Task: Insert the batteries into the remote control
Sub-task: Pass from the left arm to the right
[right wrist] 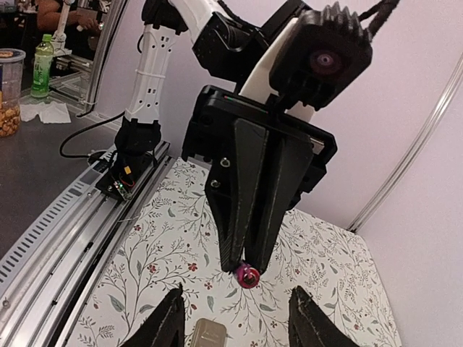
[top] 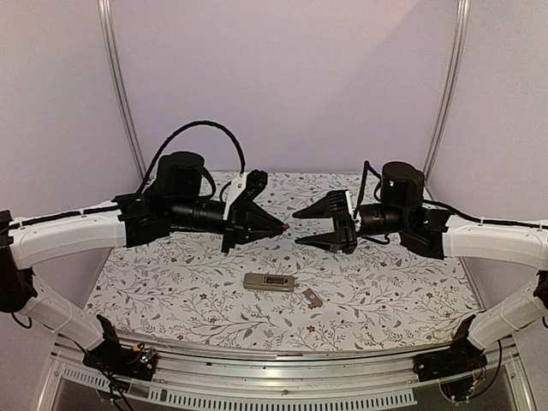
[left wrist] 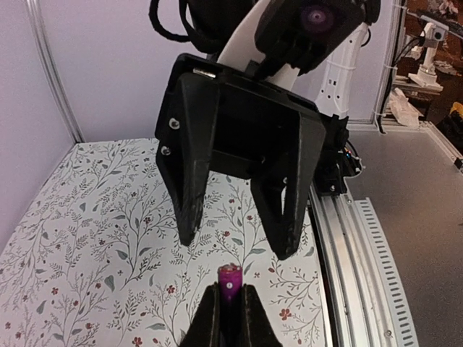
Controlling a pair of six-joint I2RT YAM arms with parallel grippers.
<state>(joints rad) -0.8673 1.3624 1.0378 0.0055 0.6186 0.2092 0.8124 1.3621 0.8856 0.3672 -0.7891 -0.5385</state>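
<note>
My left gripper (top: 281, 227) is raised above the table and shut on a battery (left wrist: 230, 280), a small magenta-wrapped cell whose end sticks out past the fingertips. My right gripper (top: 297, 229) faces it tip to tip, open, with the battery (right wrist: 248, 275) just in front of the gap between its fingers and not inside it. The remote control (top: 270, 282) lies flat on the floral table (top: 171, 282) below both grippers, a slim tan-grey bar. Its far end (right wrist: 206, 334) shows at the bottom of the right wrist view.
A small grey loose piece (top: 313, 298) lies just right of the remote. A metal rail (top: 257, 377) runs along the near table edge between the arm bases. Purple walls close the back and sides.
</note>
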